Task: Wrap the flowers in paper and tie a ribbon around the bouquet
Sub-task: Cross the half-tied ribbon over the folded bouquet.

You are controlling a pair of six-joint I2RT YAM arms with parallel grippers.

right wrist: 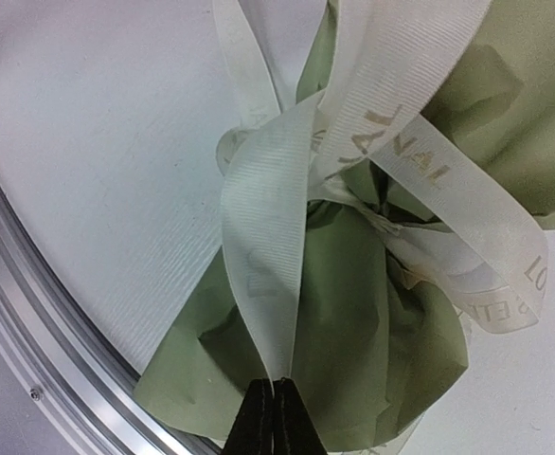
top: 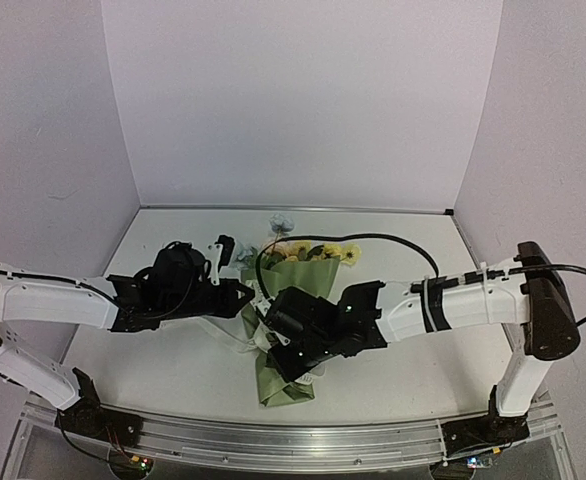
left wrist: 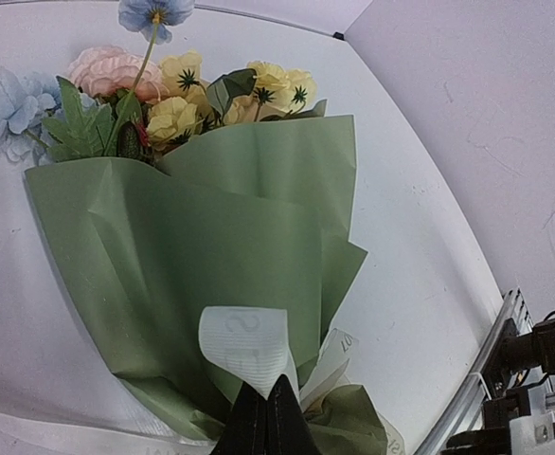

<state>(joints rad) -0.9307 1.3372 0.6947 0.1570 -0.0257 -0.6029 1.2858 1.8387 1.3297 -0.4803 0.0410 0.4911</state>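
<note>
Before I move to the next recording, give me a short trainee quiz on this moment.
1. True or false: the paper lies flat and unfolded on the table.
2. What are the right arm's jaws shut on? A a flower stem; B the ribbon; C nothing.
3. Fill in: in the top view the flowers point toward the table's ___ edge (near or far).
Key: 1 false; 2 B; 3 far.
</note>
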